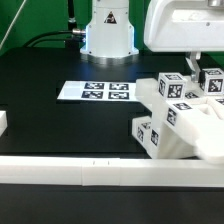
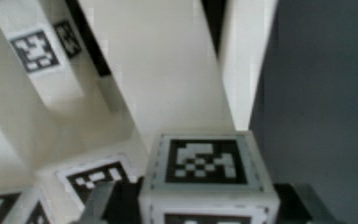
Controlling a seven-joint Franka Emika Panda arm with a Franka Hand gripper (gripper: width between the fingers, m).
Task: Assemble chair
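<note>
The chair (image 1: pixel 178 115), a cluster of chunky white plastic pieces carrying black-and-white square tags, lies on the black surface (image 1: pixel 50 120) toward the exterior view's right, near the front. The gripper (image 1: pixel 192 68) hangs from the white arm over the top of that cluster, its dark fingers at a tagged block at the cluster's upper end. In this view the fingertips are small and partly lost against the pieces, so contact cannot be read from it.

The wrist view fills that gap. A square tagged block (image 2: pixel 204 165) sits between the two dark fingers (image 2: pixel 108 203), which stand against its two sides, the jaws at a middling width with the block filling the gap. The fingers press on it and grip it. Behind the block, long white slats (image 2: pixel 149 70) of the chair run away from the camera, with further tags (image 2: pixel 37 50) on neighbouring pieces, and the dark surface shows beyond them.

Only the exterior view shows the wider scene: the marker board (image 1: pixel 95 91) lies flat on the surface toward the middle, right next to the chair; a long low white border rail (image 1: pixel 70 167) runs along the front edge; the arm's white base (image 1: pixel 107 30) stands at the back.
</note>
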